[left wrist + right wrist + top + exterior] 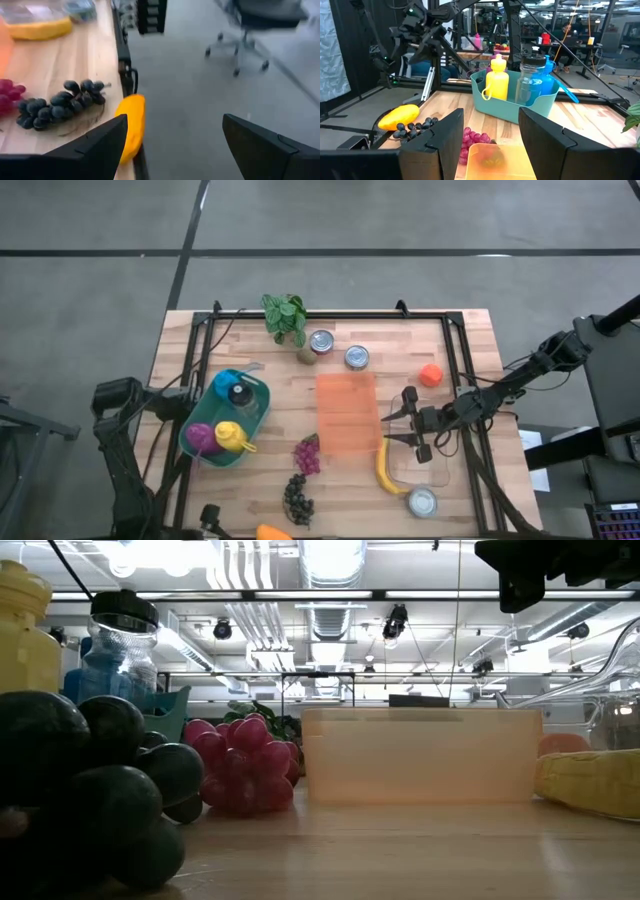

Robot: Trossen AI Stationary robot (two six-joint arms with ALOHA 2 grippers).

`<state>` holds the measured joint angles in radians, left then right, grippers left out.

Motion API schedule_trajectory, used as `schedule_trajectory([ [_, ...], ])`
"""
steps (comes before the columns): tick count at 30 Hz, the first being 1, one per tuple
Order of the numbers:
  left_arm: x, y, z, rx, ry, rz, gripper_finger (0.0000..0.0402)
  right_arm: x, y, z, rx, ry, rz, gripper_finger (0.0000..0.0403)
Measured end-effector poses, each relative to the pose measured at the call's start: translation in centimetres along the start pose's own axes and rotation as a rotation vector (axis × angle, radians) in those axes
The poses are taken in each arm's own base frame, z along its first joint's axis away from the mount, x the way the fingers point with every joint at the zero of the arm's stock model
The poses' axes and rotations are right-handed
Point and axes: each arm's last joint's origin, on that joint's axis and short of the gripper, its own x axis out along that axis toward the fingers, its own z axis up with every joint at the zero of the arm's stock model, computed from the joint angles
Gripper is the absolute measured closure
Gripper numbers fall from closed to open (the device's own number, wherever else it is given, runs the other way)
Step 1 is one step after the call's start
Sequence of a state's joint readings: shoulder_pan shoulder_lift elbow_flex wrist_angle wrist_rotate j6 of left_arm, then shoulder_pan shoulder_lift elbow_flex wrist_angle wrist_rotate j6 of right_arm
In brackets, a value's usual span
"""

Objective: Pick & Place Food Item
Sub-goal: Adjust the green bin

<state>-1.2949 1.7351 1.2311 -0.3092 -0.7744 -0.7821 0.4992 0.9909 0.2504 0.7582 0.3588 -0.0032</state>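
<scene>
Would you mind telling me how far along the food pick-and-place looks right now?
Nothing looks placed yet. The banana, red grapes and dark grapes lie on the table; the orange container looks empty. The right gripper hovers open and empty at the container's edge near the banana. The left gripper waits open at the table's front edge. All picking remains.

My arms: dark, jointed segments, black cables along them. My right gripper [403,427]: two flat black fingers [545,140], angular. My left gripper [172,145] fingers: same matte black wedges.
</scene>
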Motion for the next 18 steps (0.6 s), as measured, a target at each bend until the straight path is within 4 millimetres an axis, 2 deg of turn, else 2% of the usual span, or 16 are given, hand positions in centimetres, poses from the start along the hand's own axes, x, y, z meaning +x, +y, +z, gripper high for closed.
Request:
schedule_trajectory([
  [5, 0.2, 0.2, 1.3, 0.053, -0.017, -0.046, 0.0071, 0.0, 0.0, 0.0, 0.0, 0.0, 0.0, 0.0214],
  [12, 0.5, 0.3, 1.3, 0.06, -0.012, -0.046, 0.0071, 0.0, 0.0, 0.0, 0.0, 0.0, 0.0, 0.0214],
  [18, -1.2, 1.6, 1.6, 0.003, -0.054, -0.074, 0.0071, 0.0, 0.0, 0.0, 0.0, 0.0, 0.0, 0.0214],
])
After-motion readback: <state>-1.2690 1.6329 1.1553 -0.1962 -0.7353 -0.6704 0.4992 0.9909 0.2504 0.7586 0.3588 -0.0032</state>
